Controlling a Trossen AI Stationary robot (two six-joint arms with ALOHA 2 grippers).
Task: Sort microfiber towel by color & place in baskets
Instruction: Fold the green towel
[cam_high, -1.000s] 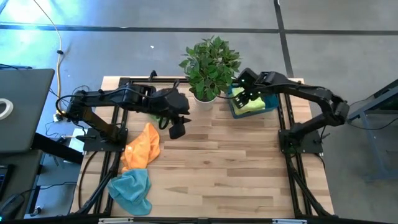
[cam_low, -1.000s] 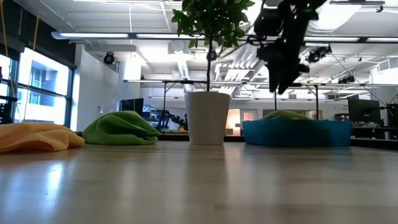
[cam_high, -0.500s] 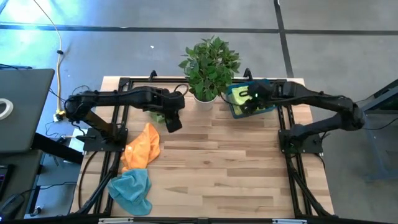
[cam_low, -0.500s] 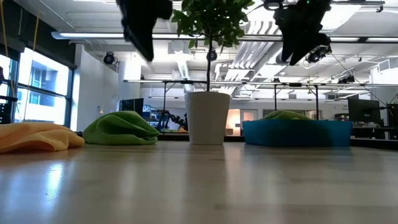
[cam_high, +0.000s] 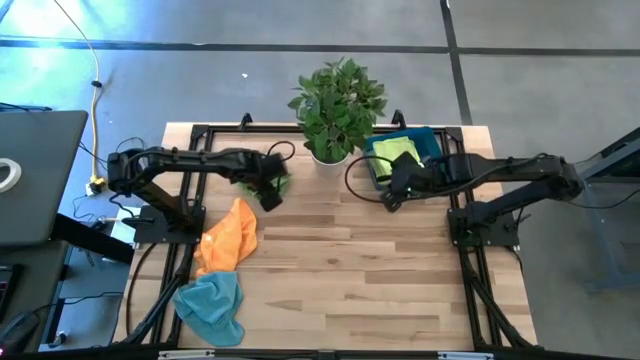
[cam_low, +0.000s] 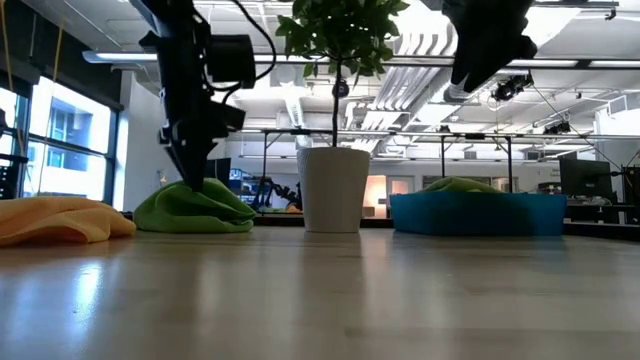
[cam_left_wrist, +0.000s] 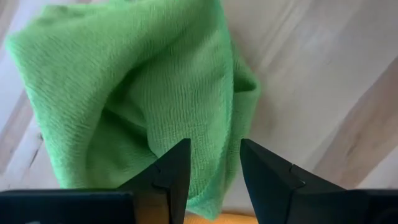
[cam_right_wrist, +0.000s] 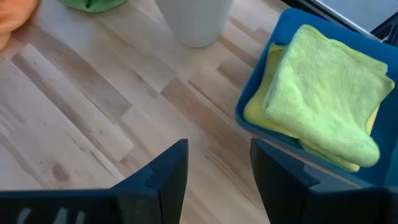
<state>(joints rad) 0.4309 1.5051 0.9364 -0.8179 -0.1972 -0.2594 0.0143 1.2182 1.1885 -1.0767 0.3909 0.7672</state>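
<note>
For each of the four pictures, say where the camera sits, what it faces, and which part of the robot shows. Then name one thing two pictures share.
High view: above the table, looking straight down; both arms show.
Low view: at tabletop height, looking level into the room; the left claw comes down onto the green towel.
Left wrist view: on the left arm, facing that green towel; its two open fingers show.
Right wrist view: on the right arm, facing the blue bin; its open fingers show.
Shared: the white plant pot also shows in the right wrist view.
</note>
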